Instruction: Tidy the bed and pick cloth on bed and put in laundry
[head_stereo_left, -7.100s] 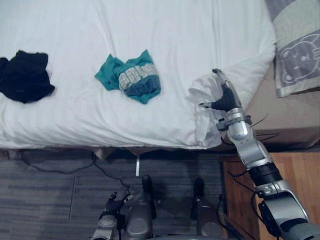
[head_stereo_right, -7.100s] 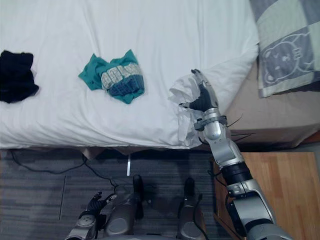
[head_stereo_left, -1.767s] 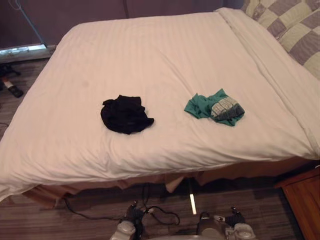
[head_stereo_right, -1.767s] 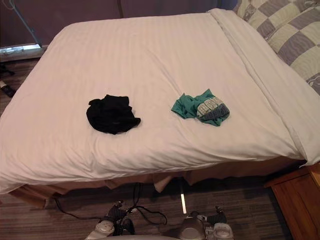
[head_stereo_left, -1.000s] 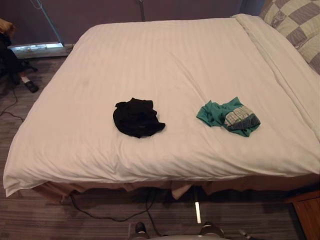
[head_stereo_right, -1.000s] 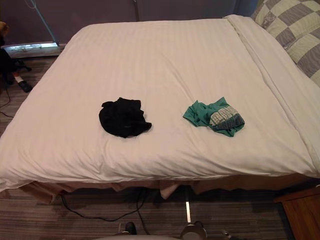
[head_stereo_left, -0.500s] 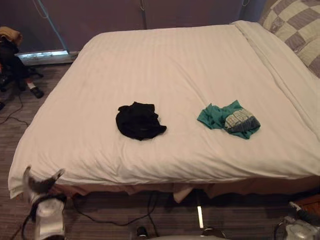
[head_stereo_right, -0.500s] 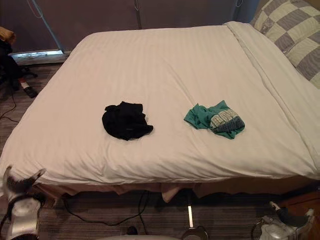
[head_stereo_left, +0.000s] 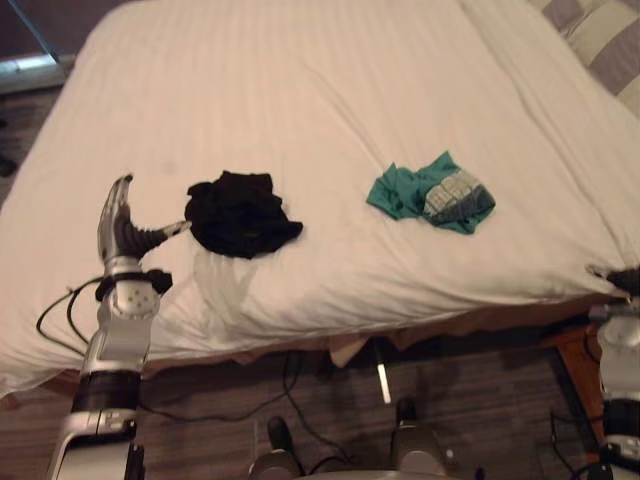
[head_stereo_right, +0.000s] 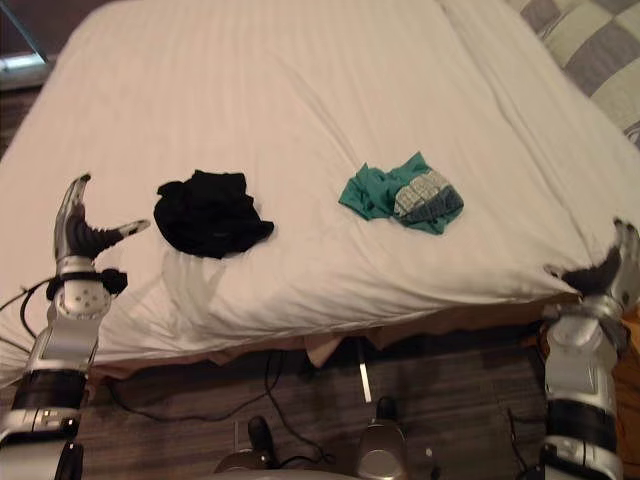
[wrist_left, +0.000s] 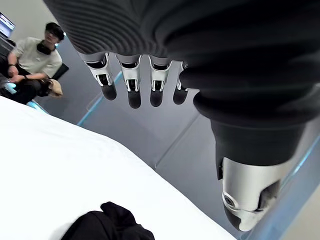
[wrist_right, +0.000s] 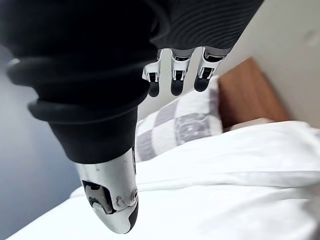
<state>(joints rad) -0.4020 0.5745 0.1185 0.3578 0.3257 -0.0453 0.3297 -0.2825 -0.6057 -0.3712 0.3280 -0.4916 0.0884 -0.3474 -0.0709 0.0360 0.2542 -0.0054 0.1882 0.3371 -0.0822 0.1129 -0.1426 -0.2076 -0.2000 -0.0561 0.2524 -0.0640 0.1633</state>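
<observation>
From my head I see the bed (head_stereo_left: 300, 90) under its smooth white cover, with two crumpled cloths lying on it, well apart. A black cloth (head_stereo_left: 240, 213) sits bunched in a dark heap toward my left. A teal cloth (head_stereo_left: 432, 192), folded over a pale checked and blue patch, sits toward my right. My left hand (head_stereo_left: 120, 228) hangs over the near left part of the bed, just beside the black cloth and not touching it. Its fingers are straight and spread wide from the thumb, holding nothing. My right hand (head_stereo_right: 600, 272) is at the bed's near right corner, also spread and empty; I cannot tell whether it touches the cover. My left wrist view adds a seated person (wrist_left: 30, 60) beyond the left side of the bed, with the black cloth's rumpled top below my fingertips. My right wrist view adds the checked pillow (wrist_right: 180, 125) in grey and cream against a wooden headboard (wrist_right: 245, 90).
</observation>
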